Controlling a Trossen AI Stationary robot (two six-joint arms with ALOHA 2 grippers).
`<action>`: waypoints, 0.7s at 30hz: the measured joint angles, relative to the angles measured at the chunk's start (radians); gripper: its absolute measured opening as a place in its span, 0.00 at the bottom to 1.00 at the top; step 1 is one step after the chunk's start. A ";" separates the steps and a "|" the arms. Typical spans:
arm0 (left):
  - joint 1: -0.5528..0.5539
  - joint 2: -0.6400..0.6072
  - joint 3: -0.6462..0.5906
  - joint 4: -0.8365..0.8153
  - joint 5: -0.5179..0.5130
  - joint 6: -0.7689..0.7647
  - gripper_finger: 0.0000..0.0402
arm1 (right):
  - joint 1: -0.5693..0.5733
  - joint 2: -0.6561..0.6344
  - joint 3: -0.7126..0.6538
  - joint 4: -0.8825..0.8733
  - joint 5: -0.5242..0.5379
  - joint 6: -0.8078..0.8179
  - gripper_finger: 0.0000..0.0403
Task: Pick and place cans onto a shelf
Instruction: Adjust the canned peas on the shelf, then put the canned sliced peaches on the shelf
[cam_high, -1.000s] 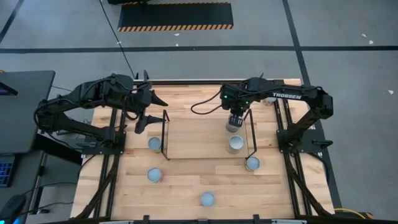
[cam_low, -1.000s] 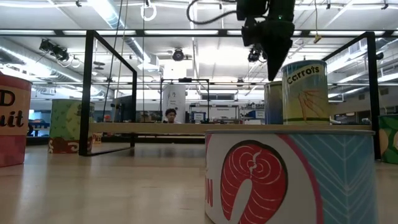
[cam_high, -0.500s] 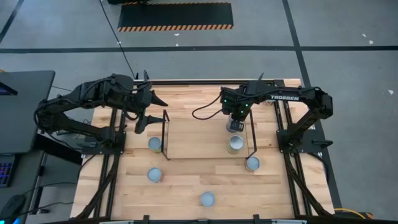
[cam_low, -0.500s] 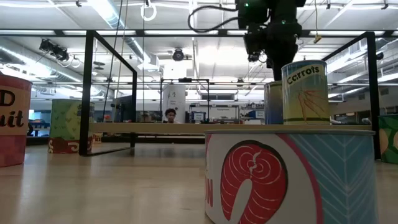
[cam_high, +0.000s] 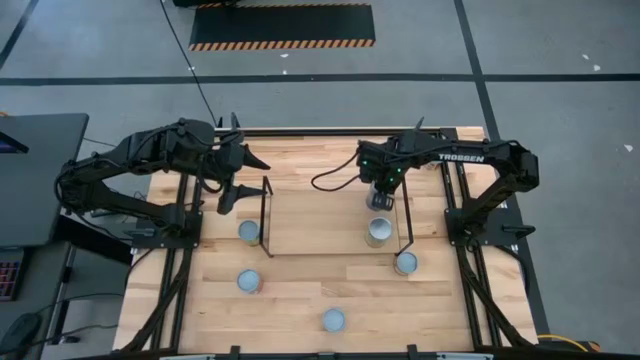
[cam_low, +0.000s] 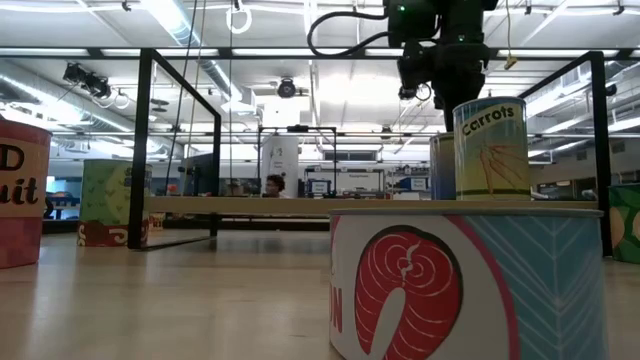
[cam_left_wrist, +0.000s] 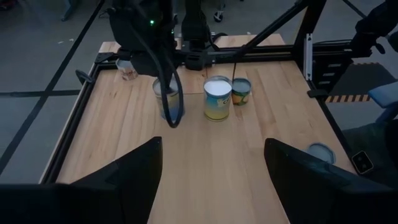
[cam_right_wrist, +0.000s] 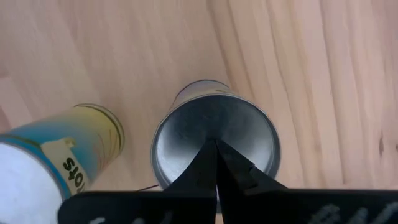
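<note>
The shelf (cam_high: 320, 215) is a light-wood board with black wire frames at its short ends, in the table's middle. A tin with a silvery top (cam_high: 378, 204) stands upright on its right part, and the yellow-teal carrots can (cam_high: 378, 232) stands just nearer. My right gripper (cam_high: 379, 188) is shut, its tips pointing down over the tin's top (cam_right_wrist: 216, 146); in the low view (cam_low: 446, 115) it shows above that tin (cam_low: 440, 165). My left gripper (cam_high: 228, 203) is open and empty by the shelf's left frame, as the left wrist view (cam_left_wrist: 211, 180) shows. My right gripper's shut fingertips (cam_right_wrist: 211, 163) stand over the middle of the tin's round top (cam_right_wrist: 186, 143), coming from above and pointing down. I cannot tell whether they touch it. The tin stands upright on the shelf board.
Other cans stand on the table: by the shelf's left frame (cam_high: 248, 232), by its right frame (cam_high: 405, 263), nearer left (cam_high: 249, 282) and near the front edge (cam_high: 333, 320). The salmon can (cam_low: 460, 290) fills the low view's front. The black table frame runs along both sides.
My right gripper has come down a little above the tin, its fingers staying shut. The tin has stayed where it was.
</note>
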 joint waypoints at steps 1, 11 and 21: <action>0.000 0.000 0.000 0.000 0.000 0.004 0.71 | -0.002 0.000 0.000 0.001 0.000 0.000 0.00; 0.000 0.000 0.000 0.007 -0.014 0.031 0.71 | -0.001 0.008 0.102 -0.029 0.003 0.004 0.00; 0.009 -0.002 0.000 0.116 -0.018 0.144 0.71 | 0.085 -0.097 0.141 0.084 0.067 0.003 0.00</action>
